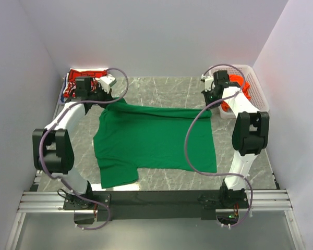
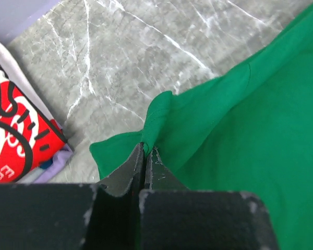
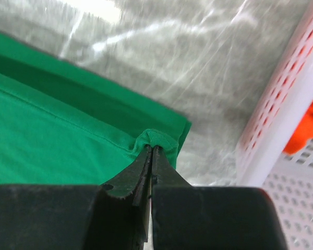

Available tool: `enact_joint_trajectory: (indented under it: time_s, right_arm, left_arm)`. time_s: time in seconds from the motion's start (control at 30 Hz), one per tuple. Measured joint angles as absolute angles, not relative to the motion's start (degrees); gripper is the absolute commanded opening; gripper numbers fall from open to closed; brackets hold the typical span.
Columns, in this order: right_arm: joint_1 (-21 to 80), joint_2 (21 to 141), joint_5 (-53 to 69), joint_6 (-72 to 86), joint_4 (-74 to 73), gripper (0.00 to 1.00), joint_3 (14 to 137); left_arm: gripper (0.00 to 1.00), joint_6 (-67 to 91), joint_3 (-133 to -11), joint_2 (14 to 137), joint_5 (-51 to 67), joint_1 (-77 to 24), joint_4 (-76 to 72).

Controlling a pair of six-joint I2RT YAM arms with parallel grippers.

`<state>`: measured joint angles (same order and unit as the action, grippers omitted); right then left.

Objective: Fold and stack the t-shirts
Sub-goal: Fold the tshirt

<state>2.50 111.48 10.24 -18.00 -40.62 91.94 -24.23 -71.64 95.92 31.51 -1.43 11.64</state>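
Left gripper (image 2: 145, 148) pinches the far-left corner of the green shirt (image 1: 151, 143) beside the red shirt (image 2: 15, 135); right gripper (image 3: 151, 148) pinches its far-right corner by the basket (image 3: 281, 120) with the orange shirt (image 3: 309, 130). No fold yet: both are about to let that edge go.

- The green t-shirt (image 1: 156, 143) is lying spread left of the basket (image 1: 259, 92), far corners bunching.
- The orange t-shirt (image 1: 245, 87) is sitting crumpled inside it.
- The red t-shirt (image 1: 71, 91) is lying far left of it.

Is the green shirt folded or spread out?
Spread out: the shirt lies flat across the table; left claw and right claw pinch its far corners.
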Motion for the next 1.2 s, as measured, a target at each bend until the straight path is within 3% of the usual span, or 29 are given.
enact_joint_trajectory:
  time_s: [0.27, 0.73, 0.77, 0.87, 0.93, 0.97, 1.1, 1.2]
  right_arm:
    - [2.5, 107.2, 10.6, -19.6, -39.5, 0.0, 85.3]
    - [2.5, 107.2, 11.5, -22.0, -38.1, 0.0, 77.2]
    - [2.5, 107.2, 11.5, -22.1, -38.2, 0.0, 77.1]
    - [2.5, 107.5, 11.5, -22.6, -38.1, 0.0, 77.1]
    - [2.5, 107.7, 11.6, -23.0, -38.2, 0.07, 77.1]
    - [2.5, 108.0, 11.7, -23.2, -38.3, 0.18, 77.1]
    - [2.5, 108.7, 12.9, -24.7, -40.4, 0.41, 77.2]
    - [2.5, 108.7, 13.9, -25.7, -42.6, 0.44, 77.4]
  left_arm:
    - [0.0, -23.9, -61.5, 86.9, 30.0, -1.8, 11.4]
    - [0.01, -22.9, -49.9, 86.4, 25.9, -3.0, 12.4]
    - [0.03, -23.2, -49.9, 86.6, 25.8, -3.1, 12.8]
    - [0.24, -24.5, -49.9, 87.7, 26.0, -3.2, 14.7]
    - [0.29, -25.8, -49.9, 88.0, 26.5, -3.2, 16.8]
    - [0.34, -26.4, -49.8, 88.0, 26.9, -3.1, 17.7]
    - [0.4, -29.8, -51.0, 88.0, 28.7, -2.5, 23.5]
    - [0.43, -31.9, -55.2, 88.2, 30.3, -1.2, 28.0]
